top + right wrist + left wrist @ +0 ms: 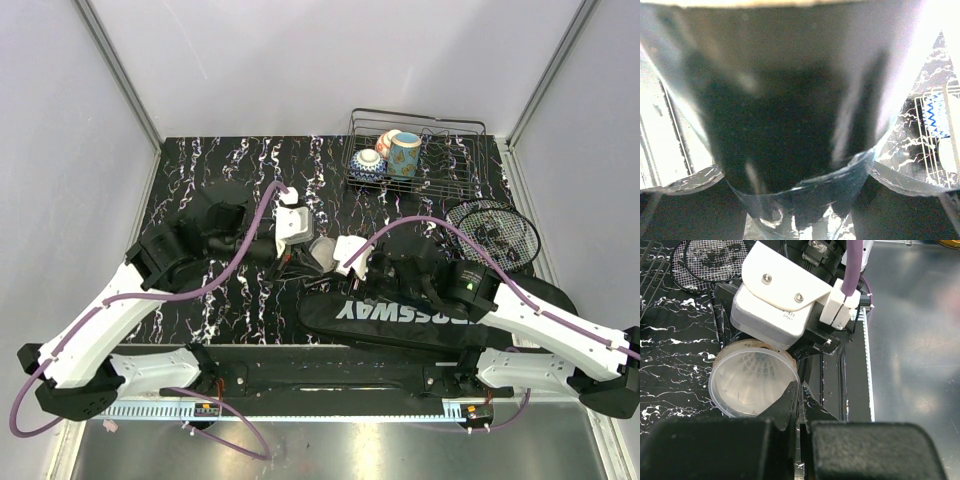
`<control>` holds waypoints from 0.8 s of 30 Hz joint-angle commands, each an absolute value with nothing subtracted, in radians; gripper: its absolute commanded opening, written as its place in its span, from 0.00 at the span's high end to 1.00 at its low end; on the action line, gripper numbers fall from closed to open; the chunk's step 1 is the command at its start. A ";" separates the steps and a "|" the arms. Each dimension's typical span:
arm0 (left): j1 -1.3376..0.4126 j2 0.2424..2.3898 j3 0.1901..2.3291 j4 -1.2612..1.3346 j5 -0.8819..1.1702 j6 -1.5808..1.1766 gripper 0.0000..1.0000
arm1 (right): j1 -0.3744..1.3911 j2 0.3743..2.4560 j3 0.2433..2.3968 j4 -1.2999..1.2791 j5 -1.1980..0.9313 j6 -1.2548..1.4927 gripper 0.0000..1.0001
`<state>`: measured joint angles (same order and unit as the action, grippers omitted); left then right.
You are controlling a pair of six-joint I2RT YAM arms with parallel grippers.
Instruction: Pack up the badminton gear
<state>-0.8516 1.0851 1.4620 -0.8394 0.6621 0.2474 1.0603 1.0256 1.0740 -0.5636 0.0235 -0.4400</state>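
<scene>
The shuttlecock tube [322,250] lies at the table's middle, held between both grippers. My right gripper [338,256] is shut around its dark body [790,100], which fills the right wrist view. In the left wrist view the tube's translucent capped end [747,382] faces me, with a white shuttlecock showing inside. My left gripper [800,390] is shut, pinching the cap's rim; it also shows in the top view [298,260]. The black "CROSSWAY" bag [400,312] lies in front of the right arm. The racket's strung head [492,232] lies at the right and shows in the left wrist view [710,260].
A wire basket [452,128] with painted cups [404,152] stands at the back right; its edge shows in the right wrist view [940,125]. White walls close in the table on three sides. The arms' base rail [320,385] runs along the near edge.
</scene>
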 commanded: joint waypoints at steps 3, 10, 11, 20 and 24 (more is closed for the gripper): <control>-0.859 1.115 1.538 -0.853 0.710 0.288 1.00 | 1.060 0.989 1.108 -0.499 -0.029 -0.443 0.68; -0.857 1.154 1.572 -0.905 0.788 0.299 1.00 | 1.061 0.980 1.104 -0.492 -0.045 -0.442 0.68; -0.857 1.154 1.572 -0.905 0.785 0.299 1.00 | 1.062 0.980 1.104 -0.491 -0.041 -0.443 0.67; -0.857 1.183 1.585 -0.940 0.833 0.308 1.00 | 1.063 0.966 1.100 -0.479 -0.054 -0.442 0.67; -0.857 1.218 1.612 -0.994 0.909 0.331 1.00 | 1.062 0.945 1.089 -0.469 -0.081 -0.443 0.67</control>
